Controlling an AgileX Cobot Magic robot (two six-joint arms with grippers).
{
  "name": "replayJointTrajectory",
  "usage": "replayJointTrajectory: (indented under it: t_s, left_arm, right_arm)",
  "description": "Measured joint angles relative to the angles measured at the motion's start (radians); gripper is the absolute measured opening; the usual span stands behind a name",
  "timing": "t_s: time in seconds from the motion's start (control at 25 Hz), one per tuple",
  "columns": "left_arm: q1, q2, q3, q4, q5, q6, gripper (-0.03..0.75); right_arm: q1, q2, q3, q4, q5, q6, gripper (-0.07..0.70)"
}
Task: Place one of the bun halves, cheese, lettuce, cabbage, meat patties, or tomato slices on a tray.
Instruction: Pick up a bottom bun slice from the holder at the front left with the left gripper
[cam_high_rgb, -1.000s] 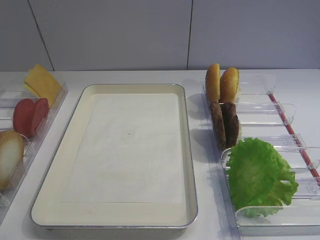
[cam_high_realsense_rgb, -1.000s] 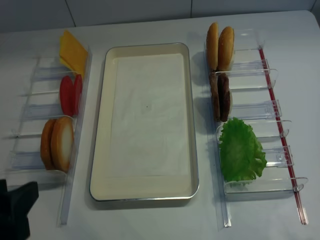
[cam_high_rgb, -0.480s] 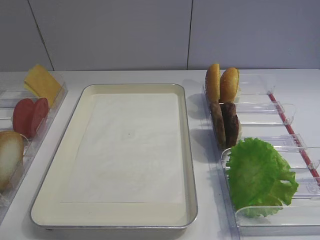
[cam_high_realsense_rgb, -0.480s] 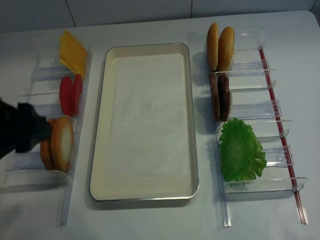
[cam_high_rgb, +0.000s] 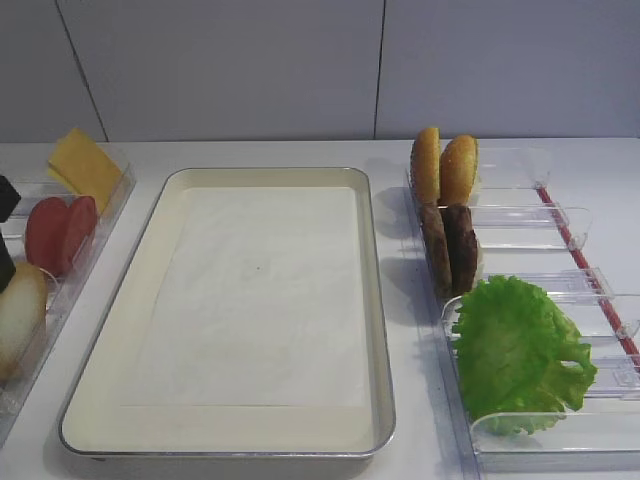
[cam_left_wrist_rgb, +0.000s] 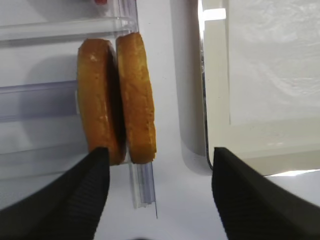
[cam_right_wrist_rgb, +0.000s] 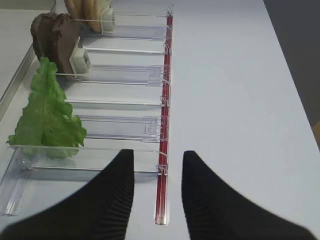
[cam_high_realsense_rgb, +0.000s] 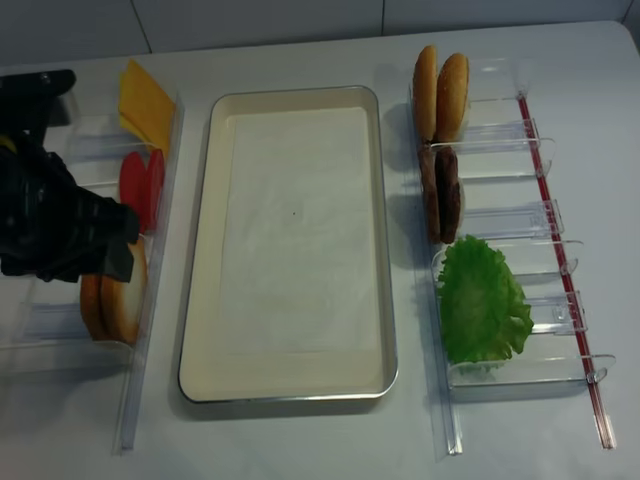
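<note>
Two bun halves stand on edge in the left rack, the pale-faced one nearest the tray. My left gripper hangs open just above them, one finger beside the outer bun and the other over the tray's rim, touching nothing. Cheese and tomato slices sit farther up that rack. Meat patties and lettuce are in the right rack. My right gripper is open and empty near the lettuce. Cabbage is out of view.
Two orange-golden bun discs stand at the far end of the right clear rack, which has a red strip along its outer side. The left arm covers part of the left rack. The tray's paper liner is bare.
My left arm has come in from the near left corner and moved up over the left rack to the bun halves. Nothing else has moved.
</note>
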Motion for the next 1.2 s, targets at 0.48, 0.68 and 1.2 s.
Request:
replayJointTrajectory:
  t_s: [0.48, 0.68, 1.2]
  left_arm:
    - [-0.007, 0.077, -0.004, 0.002, -0.038, -0.002, 0.421]
    - [-0.01, 0.098, -0.004, 0.0, -0.051, 0.0, 0.421]
    - [-0.031, 0.126, -0.043, -0.002, -0.016, -0.005, 0.421]
  right_arm:
    - [0.0, 0.0, 0.0, 0.0, 0.0, 0.002, 0.258]
    - [0.0, 0.0, 0.0, 0.0, 0.0, 0.002, 0.258]
    - [0.0, 0.0, 0.0, 0.0, 0.0, 0.002, 0.258]
